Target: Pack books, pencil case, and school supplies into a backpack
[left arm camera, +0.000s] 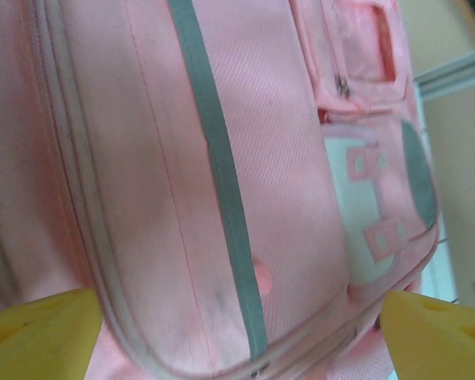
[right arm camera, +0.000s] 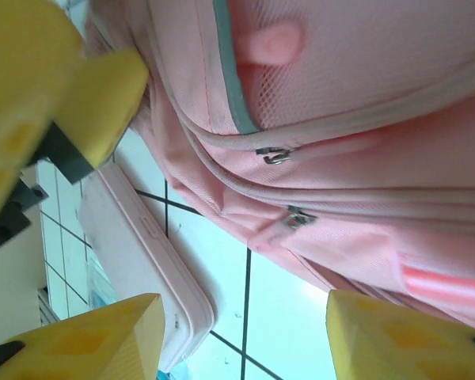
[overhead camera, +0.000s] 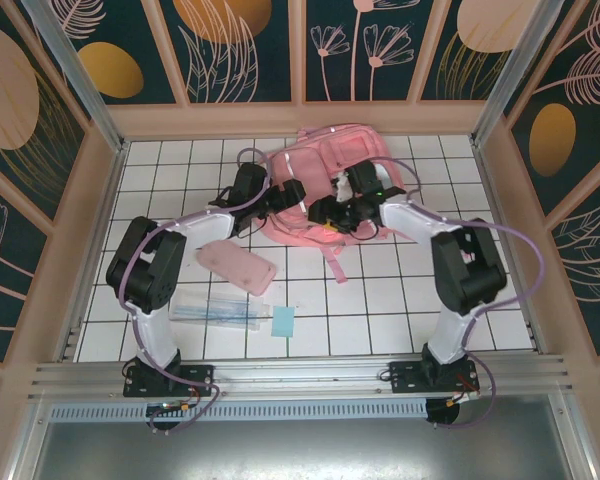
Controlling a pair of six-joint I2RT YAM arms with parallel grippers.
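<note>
The large pink backpack [overhead camera: 315, 175] lies at the back middle of the tiled table. My left gripper [overhead camera: 280, 200] is at its left edge. In the left wrist view its yellow fingertips [left arm camera: 39, 328] stand wide apart, open, with the backpack's front panel and grey strip [left arm camera: 222, 198] close behind them. My right gripper [overhead camera: 330, 212] hangs at the backpack's near edge, open, with bare tile between the fingers [right arm camera: 245, 340] and two zipper pulls [right arm camera: 299, 215] just above. The pink pencil case [overhead camera: 237, 265] lies flat near the left arm. The clear packet [overhead camera: 218, 312] and blue pad [overhead camera: 283, 321] lie nearer the front. The books are hidden.
A pink strap [overhead camera: 332, 262] trails from the backpack toward the front. Tall walls [overhead camera: 110, 180] ring the table on three sides. In the right wrist view the pencil case [right arm camera: 142, 253] lies close to the left finger, and the other gripper's yellow finger [right arm camera: 103, 95] is at top left.
</note>
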